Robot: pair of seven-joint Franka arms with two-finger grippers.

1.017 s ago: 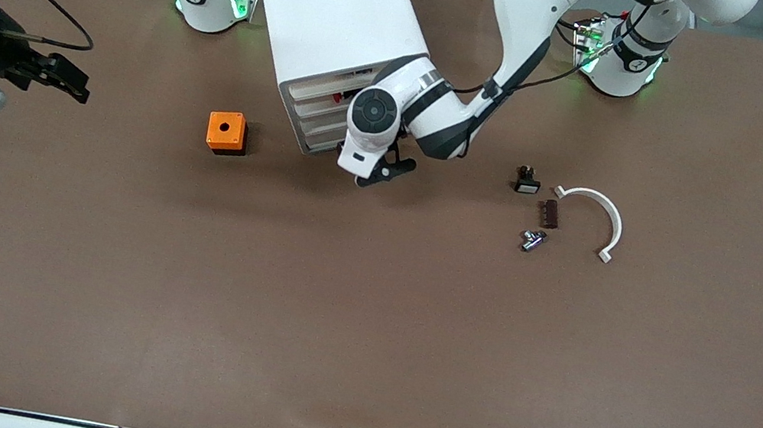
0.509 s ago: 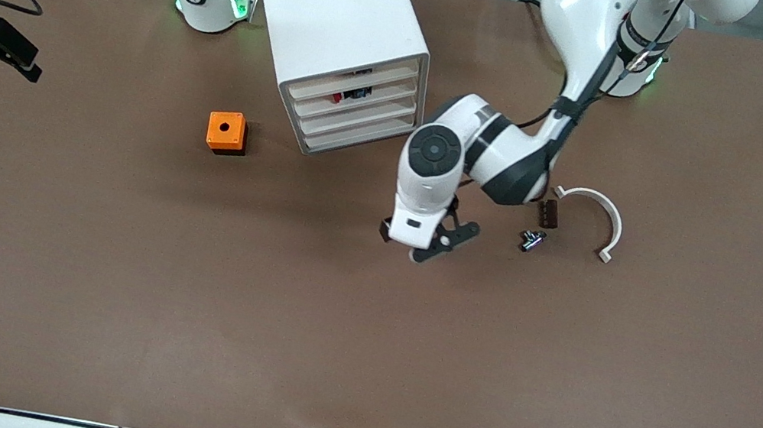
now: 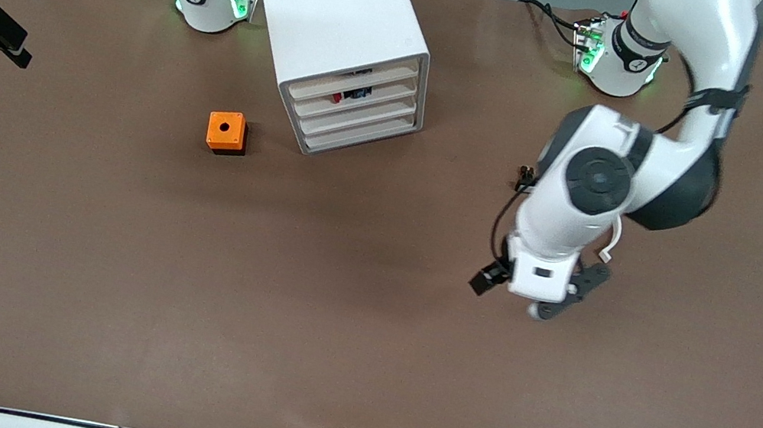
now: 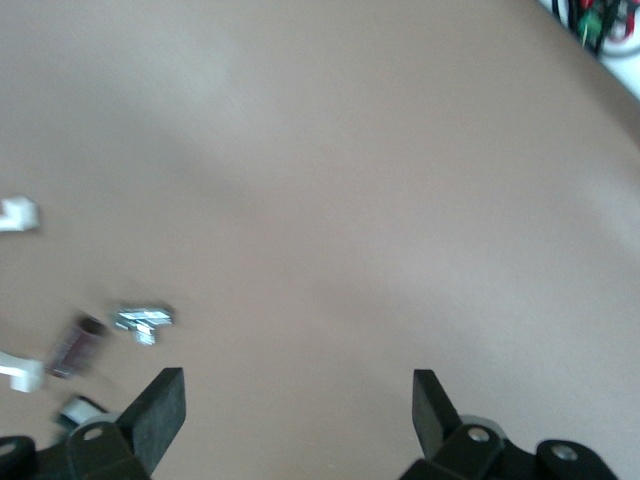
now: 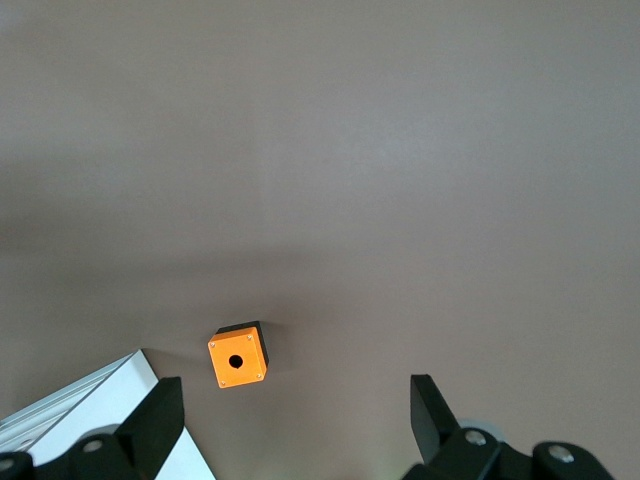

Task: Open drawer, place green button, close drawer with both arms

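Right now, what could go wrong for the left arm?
The silver part and brown part lie close together well below the open left gripper, so it might knock or grab the wrong one only if it came down to them. The drawers of the cabinet all look shut, and the open right gripper waits nowhere near it.

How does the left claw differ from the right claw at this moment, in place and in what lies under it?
The left claw hangs over the table toward the left arm's end, while the right claw hangs over the right arm's end. Under the left claw lie a metal part and other small pieces; under the right claw lie the orange cube and a corner of the cabinet. Both are open and hold nothing.
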